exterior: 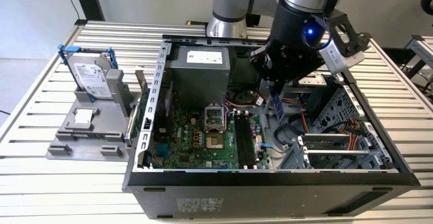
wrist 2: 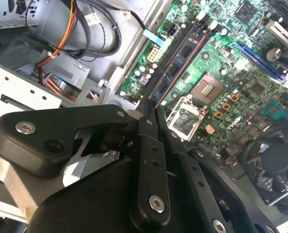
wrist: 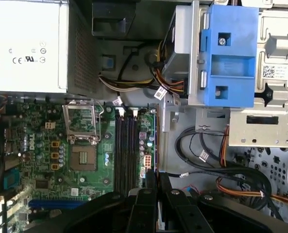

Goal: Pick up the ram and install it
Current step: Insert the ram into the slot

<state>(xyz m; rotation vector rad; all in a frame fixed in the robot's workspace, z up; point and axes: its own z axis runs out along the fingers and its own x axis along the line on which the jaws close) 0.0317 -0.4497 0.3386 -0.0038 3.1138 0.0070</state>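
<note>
My gripper point(exterior: 274, 96) hangs inside the open computer case, above the right part of the motherboard point(exterior: 203, 148) as the exterior view shows it. It is shut on the ram point(exterior: 277, 107), a thin bluish stick that points down from between the fingers. In the first wrist view the ram appears edge-on as a thin strip point(wrist 2: 156, 104) point(wrist: 156, 175) between the closed black fingers point(wrist 2: 144, 127) point(wrist: 144, 196); the second shows its blue face. The black memory slots point(exterior: 247, 140) point(wrist 2: 178, 62) point(wrist: 126, 145) lie below and a little to the exterior view's left of the ram, apart from it.
A grey power supply point(exterior: 198, 72) stands at the back of the case. A drive cage point(exterior: 338, 148) and loose cables point(exterior: 291, 130) fill the exterior view's right side. Left of the case, a grey fixture point(exterior: 88, 133) holds a hard drive point(exterior: 91, 77) and a small silver chip point(exterior: 83, 116).
</note>
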